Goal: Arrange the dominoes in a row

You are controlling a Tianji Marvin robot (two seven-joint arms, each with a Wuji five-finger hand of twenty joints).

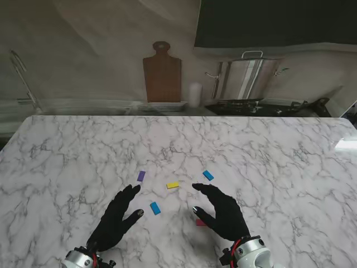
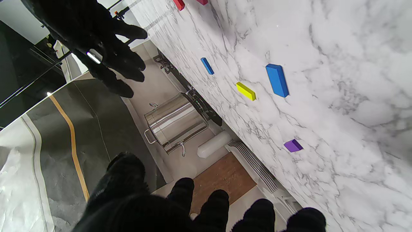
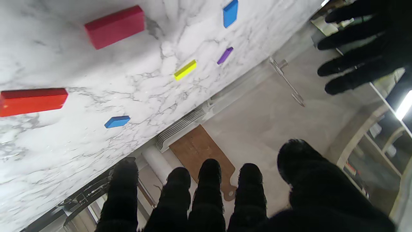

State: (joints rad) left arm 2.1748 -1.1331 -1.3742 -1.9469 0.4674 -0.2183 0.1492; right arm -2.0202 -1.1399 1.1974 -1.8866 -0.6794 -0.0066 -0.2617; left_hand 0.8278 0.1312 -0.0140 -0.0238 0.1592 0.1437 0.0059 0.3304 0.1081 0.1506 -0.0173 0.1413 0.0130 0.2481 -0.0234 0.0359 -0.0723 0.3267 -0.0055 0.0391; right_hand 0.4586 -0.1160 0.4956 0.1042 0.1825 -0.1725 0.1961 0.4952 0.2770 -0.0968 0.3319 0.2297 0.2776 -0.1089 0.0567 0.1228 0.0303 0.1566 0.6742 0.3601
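Dominoes lay scattered flat between our two hands, none aligned. Our left hand [image 1: 116, 219] and right hand [image 1: 224, 213] hovered with fingers spread, holding nothing. The near blue domino [image 1: 155, 208] sat just beside the left fingertips; a careless sweep could knock it. The pink domino [image 1: 200, 222] was partly hidden beneath the right thumb.
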